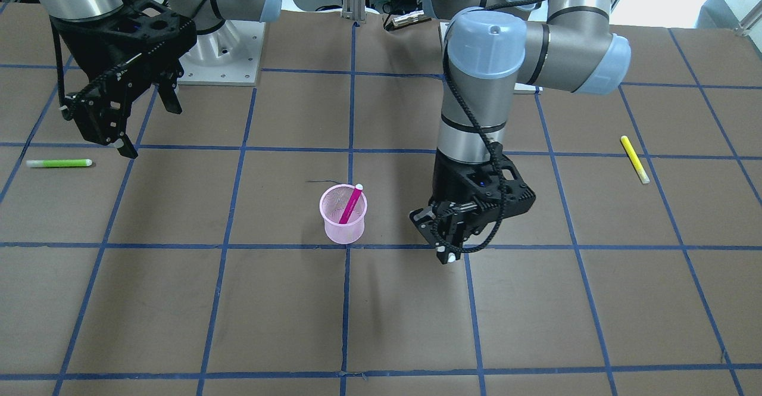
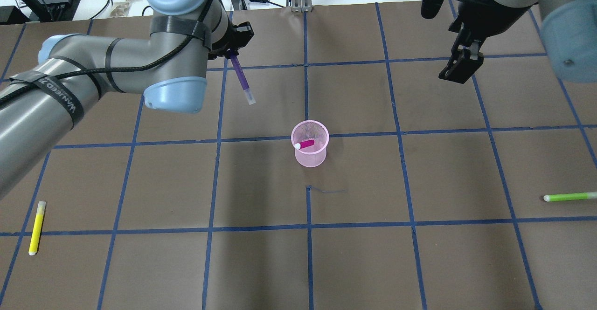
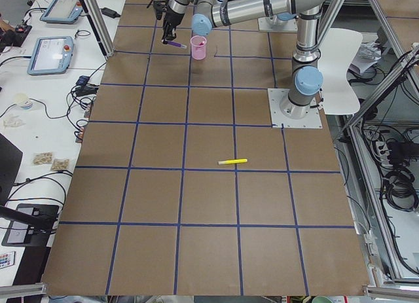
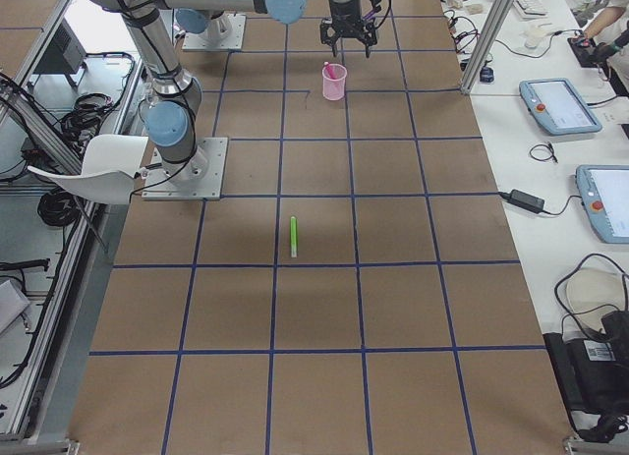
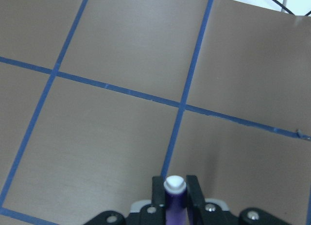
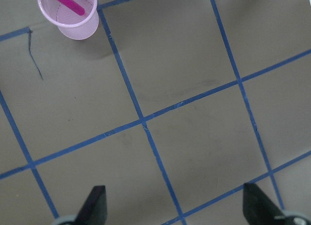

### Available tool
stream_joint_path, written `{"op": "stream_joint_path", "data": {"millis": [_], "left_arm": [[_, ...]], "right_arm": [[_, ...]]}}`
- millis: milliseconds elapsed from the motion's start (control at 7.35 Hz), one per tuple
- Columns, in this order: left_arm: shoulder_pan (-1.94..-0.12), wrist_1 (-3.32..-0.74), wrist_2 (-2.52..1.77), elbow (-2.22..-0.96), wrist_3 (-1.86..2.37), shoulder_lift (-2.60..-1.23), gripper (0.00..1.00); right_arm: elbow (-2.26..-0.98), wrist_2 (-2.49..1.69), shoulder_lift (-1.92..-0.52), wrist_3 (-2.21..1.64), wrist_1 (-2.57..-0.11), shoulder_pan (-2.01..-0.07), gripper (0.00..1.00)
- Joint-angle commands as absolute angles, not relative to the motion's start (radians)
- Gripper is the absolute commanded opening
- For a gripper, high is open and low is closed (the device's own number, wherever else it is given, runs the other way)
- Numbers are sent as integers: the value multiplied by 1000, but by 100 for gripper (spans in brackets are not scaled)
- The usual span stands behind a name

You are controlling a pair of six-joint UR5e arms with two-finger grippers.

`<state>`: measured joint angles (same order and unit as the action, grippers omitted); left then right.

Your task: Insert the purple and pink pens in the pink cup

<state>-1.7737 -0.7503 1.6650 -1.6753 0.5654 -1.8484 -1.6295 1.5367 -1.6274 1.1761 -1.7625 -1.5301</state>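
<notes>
Clamped in my left gripper [image 2: 232, 54] is the purple pen [image 2: 242, 79], the two fingers [image 5: 156, 187] pressed to its barrel just below the white cap. Seen from overhead, the pen slants out of the grip toward 5 o'clock and is held off the table [image 2: 373, 254]. It lies at about 10 o'clock from the pink cup [image 2: 310, 158], apart from it and not touching the rim.

The pink cup stands upright near the table's middle. Inside it leans the pink pen [image 2: 305, 144], with its white end resting on the rim at 9 o'clock.

At about 2 o'clock from the cup and well apart from it, my right gripper [image 6: 176, 205] hangs spread wide, grasping nothing.

A yellow pen [image 2: 36, 227] lies flat on the table between 8 and 9 o'clock from the cup. A green pen [image 2: 566, 197] lies flat just past 3 o'clock. Both are about midway between the cup and the table's ends.
</notes>
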Motion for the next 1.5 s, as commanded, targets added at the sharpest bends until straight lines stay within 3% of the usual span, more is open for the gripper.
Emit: {"op": "stream_joint_path", "data": {"millis": [0,408,1360], "left_arm": [[-1874,-716,1724,-1686,727,-1853,0],[-1989,-712,1900,-1689,828,-1891,0],[-2074,-626,1948,-1750,922,-1953,0]], "right_arm": [[-1629,1546,-1670,720,-1660,-1529,100],[-1629,1612,-1671,54,-1565,-1537,100],[-1634,1609,-1663,-3,-1560,-1537,100]]}}
